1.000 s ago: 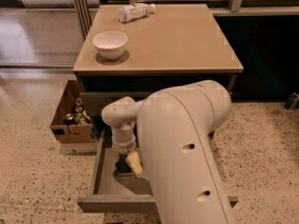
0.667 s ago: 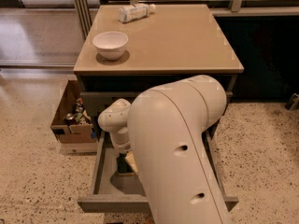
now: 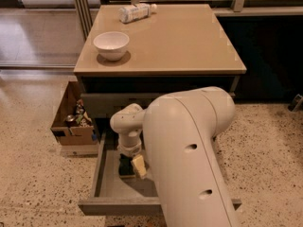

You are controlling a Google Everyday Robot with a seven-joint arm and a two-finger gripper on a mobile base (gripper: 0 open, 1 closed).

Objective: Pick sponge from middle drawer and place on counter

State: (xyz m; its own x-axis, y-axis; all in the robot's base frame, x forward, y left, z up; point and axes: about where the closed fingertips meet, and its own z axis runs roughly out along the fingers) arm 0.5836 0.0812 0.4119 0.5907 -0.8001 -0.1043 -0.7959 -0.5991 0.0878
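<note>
The white arm [image 3: 189,150] fills the foreground and hides the right half of the drawer [image 3: 109,186], which is open under the tan tabletop [image 3: 180,41]. A cardboard box [image 3: 64,126] sits on the floor beside it. A bowl [image 3: 111,45] and a lying bottle [image 3: 135,12] rest on top. The claw [image 3: 132,167] is down inside the drawer against the dark sponge [image 3: 125,168]. Its grip is open.

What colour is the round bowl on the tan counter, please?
The bowl is white, per camera view; the end effector is inside the open grey drawer.
</note>
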